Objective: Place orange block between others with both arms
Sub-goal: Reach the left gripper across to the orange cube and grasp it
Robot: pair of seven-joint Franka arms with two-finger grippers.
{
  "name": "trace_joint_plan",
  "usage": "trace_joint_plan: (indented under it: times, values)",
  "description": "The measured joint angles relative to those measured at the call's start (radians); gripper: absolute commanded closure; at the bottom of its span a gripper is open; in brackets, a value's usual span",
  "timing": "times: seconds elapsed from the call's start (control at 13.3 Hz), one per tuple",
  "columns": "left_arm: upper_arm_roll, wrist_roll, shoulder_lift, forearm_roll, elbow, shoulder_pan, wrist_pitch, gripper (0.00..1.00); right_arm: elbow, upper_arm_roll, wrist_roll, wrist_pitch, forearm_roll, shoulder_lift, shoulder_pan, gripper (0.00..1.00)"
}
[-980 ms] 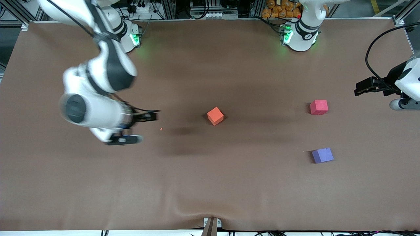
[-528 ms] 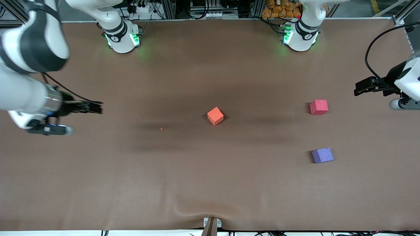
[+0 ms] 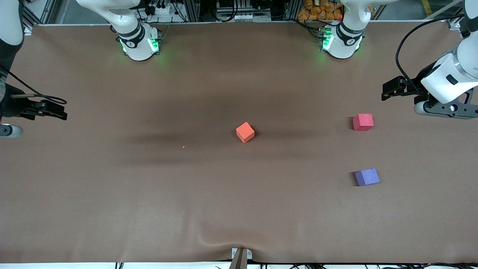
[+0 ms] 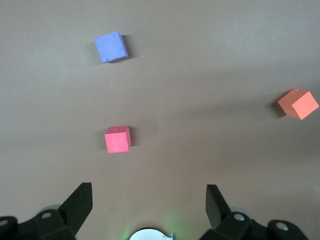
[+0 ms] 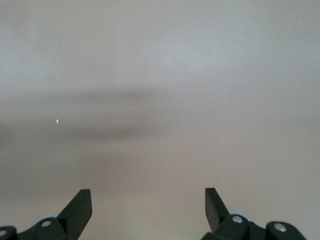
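Observation:
The orange block point(image 3: 245, 132) sits mid-table, turned corner-on, and also shows in the left wrist view point(image 4: 298, 104). Toward the left arm's end of the table stand the others: a pinkish-red cube point(image 3: 363, 122) point(image 4: 118, 139) and, nearer the front camera, a purple cube point(image 3: 367, 177) point(image 4: 111, 47), with a bare gap between them. My left gripper point(image 3: 386, 93) point(image 4: 148, 192) hovers open and empty beside the pinkish-red cube, toward the table's end. My right gripper point(image 3: 59, 112) point(image 5: 148, 196) hangs open and empty over the right arm's end of the table, over bare cloth.
Brown cloth point(image 3: 239, 209) covers the table, with a wrinkle at the front edge by a metal bracket point(image 3: 241, 256). A tiny orange crumb point(image 3: 183, 147) point(image 5: 57, 120) lies between the right gripper and the orange block. Both green-lit arm bases point(image 3: 140, 43) point(image 3: 341, 41) stand along the back edge.
The right arm swung away from the table's middle out to its own end. The left arm shifted a little toward the cubes. None of the cubes moved.

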Motion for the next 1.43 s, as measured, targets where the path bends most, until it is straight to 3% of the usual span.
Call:
trace_joint_plan:
  times: [0.45, 0.83, 1.43]
  values:
    - [-0.021, 0.003, 0.025, -0.014, 0.001, -0.017, 0.017, 0.0, -0.005, 0.006, -0.019, 0.0, -0.011, -0.001, -0.001, 0.0]
    - [-0.065, 0.0, 0.042, -0.014, 0.0, -0.095, 0.017, 0.0, -0.004, 0.018, -0.02, 0.002, -0.011, -0.001, 0.011, 0.0]
    - [-0.105, 0.007, 0.187, -0.025, -0.003, -0.111, 0.02, 0.0, -0.002, 0.021, -0.02, 0.002, -0.011, -0.001, 0.032, 0.0]
